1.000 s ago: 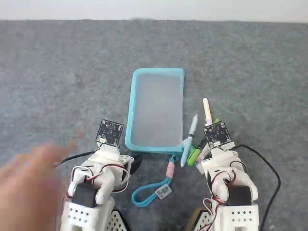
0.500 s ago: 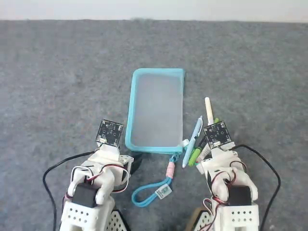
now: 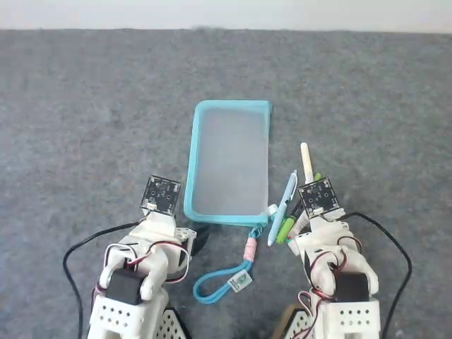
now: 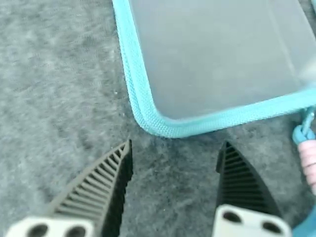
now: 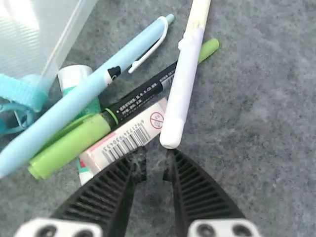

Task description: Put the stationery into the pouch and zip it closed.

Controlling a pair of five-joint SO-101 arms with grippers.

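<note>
The pouch (image 3: 229, 162) lies flat on the grey desk (image 3: 85, 106), between the two arms and a bit in front of them. It has a light blue edge, and its blue strap (image 3: 219, 279) curls on the desk at the near end.

The stationery is in a small heap just beside the pouch's near right corner. The blue pen (image 5: 84, 98) lies beside the green marker (image 5: 74, 143). The white pen (image 5: 185, 84) lies next to them. A white eraser (image 5: 126, 143) with black stripes sits under the marker.

The left gripper (image 4: 177, 144) is spread wide, low over the desk, near the pouch's near left corner. It holds nothing. The right gripper (image 5: 155, 153) is almost pressed together, right by the end of the white pen and the eraser. It holds nothing too.

A second ago a blurry hand was over the desk's near left side. Now it is gone. The blue pen stood straighter then. Now it leans with its far end away from the pouch. The arms have not moved.
</note>
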